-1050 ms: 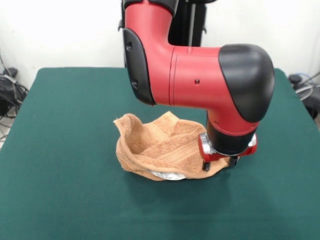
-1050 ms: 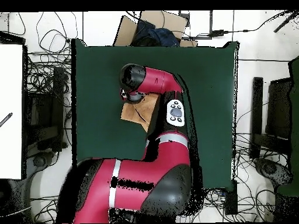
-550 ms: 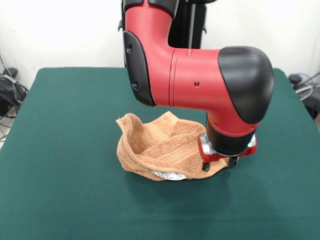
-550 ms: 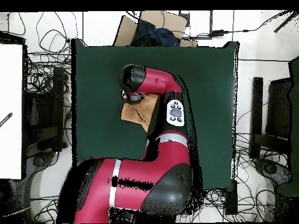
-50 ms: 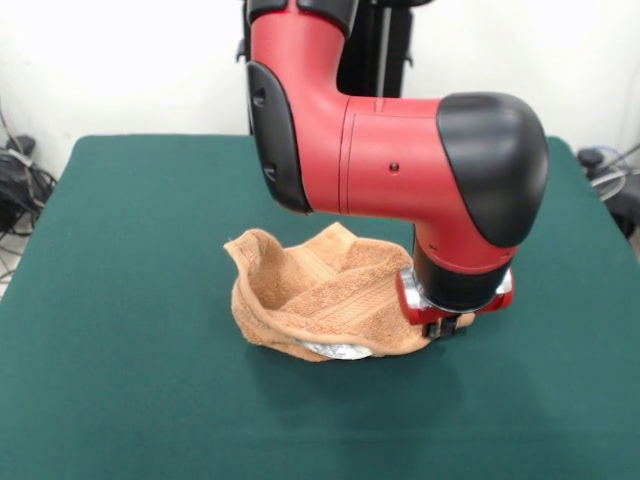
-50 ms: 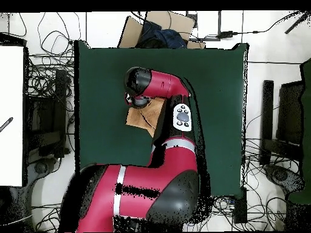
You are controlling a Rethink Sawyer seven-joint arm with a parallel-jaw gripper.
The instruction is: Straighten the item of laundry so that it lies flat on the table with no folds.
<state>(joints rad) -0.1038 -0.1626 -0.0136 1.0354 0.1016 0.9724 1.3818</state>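
So the gripper (image 5: 447,325) has been closed since earlier, jaws now pinched on the hand towel (image 5: 320,295) edge at its 3 o'clock, towel bunched on the green table (image 5: 130,300)

light orange-brown towel (image 5: 320,300), dark green table (image 5: 130,250), red and black arm (image 5: 400,170)

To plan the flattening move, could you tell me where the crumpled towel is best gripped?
Probably the towel's raised, curled-up corner at the picture's left in the front view, taken from above. It stands clear of the table, so fingers could close around the edge. The gripper sits at the opposite corner.
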